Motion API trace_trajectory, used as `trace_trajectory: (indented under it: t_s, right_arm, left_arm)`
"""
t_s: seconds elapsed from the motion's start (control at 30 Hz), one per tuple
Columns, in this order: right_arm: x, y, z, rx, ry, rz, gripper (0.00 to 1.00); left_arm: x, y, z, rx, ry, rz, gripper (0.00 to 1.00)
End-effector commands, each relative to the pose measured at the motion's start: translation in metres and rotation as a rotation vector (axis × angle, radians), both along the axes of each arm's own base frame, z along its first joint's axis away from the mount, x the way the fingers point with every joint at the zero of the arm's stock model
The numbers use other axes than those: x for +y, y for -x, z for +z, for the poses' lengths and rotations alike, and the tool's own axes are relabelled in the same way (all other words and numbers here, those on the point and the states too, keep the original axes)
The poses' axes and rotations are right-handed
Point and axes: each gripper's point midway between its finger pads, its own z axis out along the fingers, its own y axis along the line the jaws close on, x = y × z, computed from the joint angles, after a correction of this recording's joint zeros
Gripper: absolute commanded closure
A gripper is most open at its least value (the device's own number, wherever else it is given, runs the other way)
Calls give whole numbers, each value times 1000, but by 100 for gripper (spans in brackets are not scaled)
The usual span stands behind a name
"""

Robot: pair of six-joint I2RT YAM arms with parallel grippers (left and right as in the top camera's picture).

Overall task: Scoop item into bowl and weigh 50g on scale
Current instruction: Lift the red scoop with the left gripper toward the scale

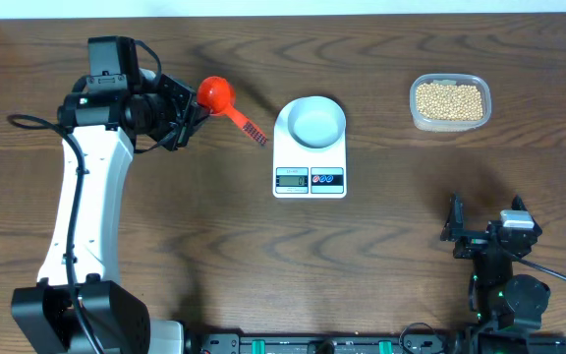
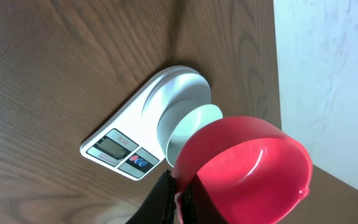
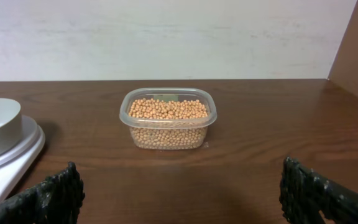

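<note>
Red plastic right at the fingertips: the left end effector is clamped tight on the scoop, gripping close by the cup, and that cup is empty. Just ahead sits the scale with the bowl on its platform, nothing in it. Farthest out, well past the scale, the beans wait in their clear tub. So the job is the fetch, I'd say: carry high over the bowl without nudging it, dip shallow into the beans, come out level. The right end effector stands wide open, holding nothing, facing the tub, so it could brace the tub if it slides.
</note>
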Motion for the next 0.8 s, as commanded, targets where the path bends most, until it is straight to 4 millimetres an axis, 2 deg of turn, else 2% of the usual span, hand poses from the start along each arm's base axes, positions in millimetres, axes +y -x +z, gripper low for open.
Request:
trace_trajectory:
  t_s: [0.0,0.13,0.3,0.57,0.77]
  right_arm:
    - [0,0,-1,3,11,-1,1]
    - [2,-1,9,-39,-6,13,1]
    - [26,0,31,-127,-38,150,1]
    - [26,4,57,-183,-98,150,1]
    - [18,3,66,-117,-111,101,1]
  left_arm:
    - [-6,0,9,-11,23,-7,93]
    - [-8,1,9,-11,24,-12,93]
    - [-11,1,9,-12,24,-17,93]
    - [-11,0,9,-14,25,-16,93]
    - [-11,1,9,-13,25,-16,93]
